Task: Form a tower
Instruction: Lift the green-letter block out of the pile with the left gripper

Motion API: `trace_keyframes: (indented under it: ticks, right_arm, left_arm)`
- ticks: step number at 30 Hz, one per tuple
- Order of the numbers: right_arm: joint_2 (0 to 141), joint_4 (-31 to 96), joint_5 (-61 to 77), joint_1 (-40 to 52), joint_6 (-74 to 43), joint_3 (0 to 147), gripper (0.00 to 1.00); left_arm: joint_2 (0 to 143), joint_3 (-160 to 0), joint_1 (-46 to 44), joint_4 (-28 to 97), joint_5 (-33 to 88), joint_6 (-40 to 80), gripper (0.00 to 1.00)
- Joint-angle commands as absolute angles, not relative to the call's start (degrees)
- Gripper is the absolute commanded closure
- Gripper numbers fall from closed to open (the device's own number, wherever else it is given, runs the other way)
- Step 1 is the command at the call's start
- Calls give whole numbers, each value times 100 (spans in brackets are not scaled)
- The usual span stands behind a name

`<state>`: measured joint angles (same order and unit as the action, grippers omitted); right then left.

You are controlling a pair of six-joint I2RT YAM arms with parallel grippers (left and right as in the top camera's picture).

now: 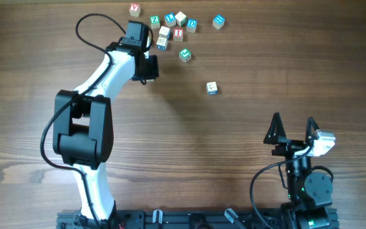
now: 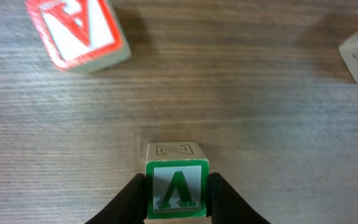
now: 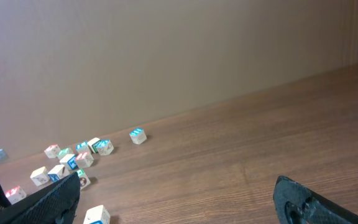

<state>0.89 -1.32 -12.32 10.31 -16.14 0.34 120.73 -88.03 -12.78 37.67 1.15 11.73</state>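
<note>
Green cube (image 2: 177, 186), left wrist view: my left fingers (image 2: 124, 203) pinch its side faces; light, stiff, smooth wood, so grip mid-height, squarely. Overhead: loose cubes (image 1: 178, 33) cluster by my left gripper (image 1: 137, 30); I see no tower yet, and a slim one would topple easily. Right wrist view: my right gripper (image 3: 176, 180) gapes, empty.

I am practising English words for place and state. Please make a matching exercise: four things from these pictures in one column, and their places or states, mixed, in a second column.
1. green-faced cube
2. red-framed cube
3. right gripper
4. lone cube

A. open, holding nothing
B. upper left of the left wrist view
C. alone, away from the cube cluster
D. between the fingers of the left gripper

Pairs: 1-D, 2-B, 3-A, 4-C
</note>
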Motion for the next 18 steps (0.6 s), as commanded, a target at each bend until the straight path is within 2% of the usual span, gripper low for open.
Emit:
trace_keyframes:
  ticks: [1, 5, 11, 12, 13, 14, 15, 18]
  right_arm:
    - [58, -158, -1310, 1007, -1518, 30, 0]
    - [58, -158, -1310, 1007, -1520, 30, 0]
    - [58, -158, -1310, 1007, -1516, 30, 0]
    - [58, -158, -1310, 1007, -1518, 30, 0]
    - [58, -158, -1310, 1007, -1518, 30, 0]
    - [58, -158, -1310, 1007, -1518, 30, 0]
    - [58, -158, -1310, 1007, -1516, 30, 0]
    - [58, -158, -1310, 1007, -1518, 30, 0]
  left_arm:
    - [11786, -8680, -1323, 3835, 8, 1278, 67]
    - [11719, -8680, -1323, 3820, -617, 1730, 62]
    - [11719, -8678, -1323, 3900, -609, 2045, 59]
    - [11719, -8678, -1330, 3933, -609, 2082, 53]
    - [11719, -8678, -1328, 3972, -611, 2108, 30]
    - [11719, -8678, -1315, 3970, -611, 2110, 19]
    - [11719, -8678, -1308, 3972, -609, 2110, 0]
    - [11719, -8678, -1308, 4014, -609, 2110, 0]
